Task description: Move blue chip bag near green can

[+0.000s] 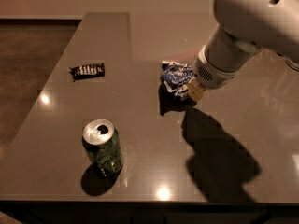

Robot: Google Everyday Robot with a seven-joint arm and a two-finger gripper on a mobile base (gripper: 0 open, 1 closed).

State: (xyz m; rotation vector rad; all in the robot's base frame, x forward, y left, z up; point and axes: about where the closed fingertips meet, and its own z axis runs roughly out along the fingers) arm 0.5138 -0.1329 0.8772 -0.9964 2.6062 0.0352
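The blue chip bag [175,75], crumpled and glossy with white lettering, is at the table's middle, right at the end of my arm. My gripper [190,87] comes in from the upper right and is shut on the bag's right edge; one tan fingertip [196,90] shows beside it. The bag hangs slightly above the table, with its dark shadow just below it. The green can [103,147] stands upright near the front left edge, silver top open, well apart from the bag.
A small black candy bar wrapper [87,70] lies at the left of the brown table [140,36]. The arm's big shadow falls on the front right. The table's front edge runs just below the can.
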